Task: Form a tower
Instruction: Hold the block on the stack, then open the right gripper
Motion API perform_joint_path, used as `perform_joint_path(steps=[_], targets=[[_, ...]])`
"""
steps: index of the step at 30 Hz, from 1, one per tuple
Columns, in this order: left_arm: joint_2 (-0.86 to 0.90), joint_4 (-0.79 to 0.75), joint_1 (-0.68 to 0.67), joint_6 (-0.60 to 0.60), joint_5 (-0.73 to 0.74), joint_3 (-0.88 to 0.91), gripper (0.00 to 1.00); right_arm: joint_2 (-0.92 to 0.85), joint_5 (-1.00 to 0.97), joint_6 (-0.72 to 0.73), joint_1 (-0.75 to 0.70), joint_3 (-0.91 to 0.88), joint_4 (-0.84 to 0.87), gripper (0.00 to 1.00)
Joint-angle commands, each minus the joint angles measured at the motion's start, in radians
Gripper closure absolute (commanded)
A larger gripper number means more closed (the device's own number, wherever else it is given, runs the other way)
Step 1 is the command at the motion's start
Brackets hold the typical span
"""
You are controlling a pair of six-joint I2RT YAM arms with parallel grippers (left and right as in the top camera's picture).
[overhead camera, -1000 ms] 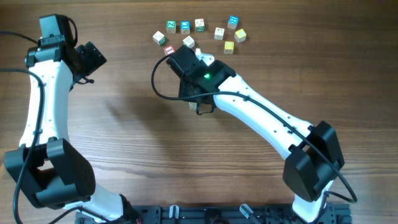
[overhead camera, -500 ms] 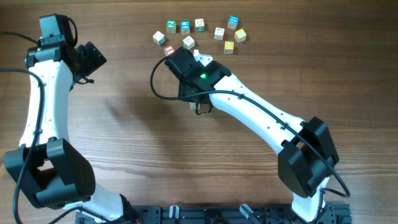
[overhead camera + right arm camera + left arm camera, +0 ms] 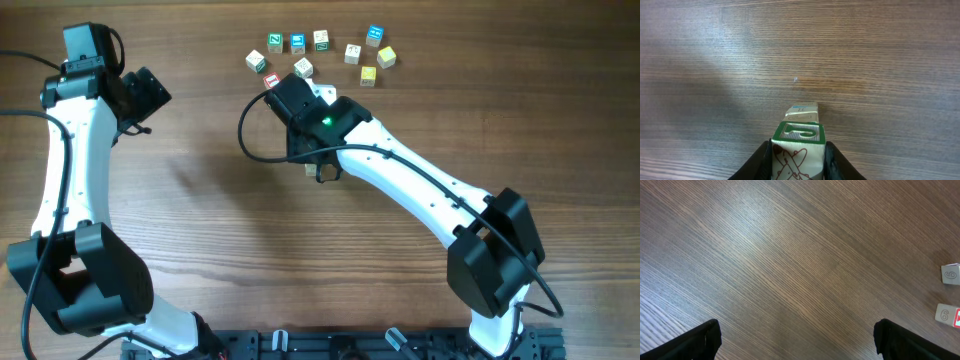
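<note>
wood table [image 3: 200,210] | right pincer [image 3: 799,160] clamped on green-letter cube [image 3: 799,133] | left pincer [image 3: 797,336] apart

Table [image 3: 200,230]: wood-grain top, mid to dark brown; fills every view from edge to edge.
Grain: runs 9 to 3 o'clock in the overhead and right wrist views; slants 10 to 4 o'clock in the left wrist view.
Light: diffuse, from above.
Sheen [image 3: 752,235]: pale glare on the wood toward 11 o'clock, left wrist view.
Shadow [image 3: 185,178]: soft dim patch, 9 o'clock of centre, overhead view.
Speck [image 3: 795,79]: tiny pale mark on the wood, 12 o'clock of centre, right wrist view.
</note>
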State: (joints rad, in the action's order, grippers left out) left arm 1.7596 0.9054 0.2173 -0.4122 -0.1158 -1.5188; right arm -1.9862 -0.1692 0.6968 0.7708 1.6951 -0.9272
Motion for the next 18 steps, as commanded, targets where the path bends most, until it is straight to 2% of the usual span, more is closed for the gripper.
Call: perform_joint_path(steps=[1,9,18], targets=[[-0.019,-0.002,0.003,0.011,-0.009,-0.013,0.0,0.015,-0.014,-0.042,0.004,0.029,0.002,0.79],[-0.019,-0.002,0.003,0.011,-0.009,-0.013,0.0,0.015,-0.006,-0.042,0.004,0.026,-0.001,0.75],[-0.019,-0.002,0.003,0.011,-0.009,-0.013,0.0,0.015,-0.006,-0.042,0.004,0.026,-0.002,0.61]])
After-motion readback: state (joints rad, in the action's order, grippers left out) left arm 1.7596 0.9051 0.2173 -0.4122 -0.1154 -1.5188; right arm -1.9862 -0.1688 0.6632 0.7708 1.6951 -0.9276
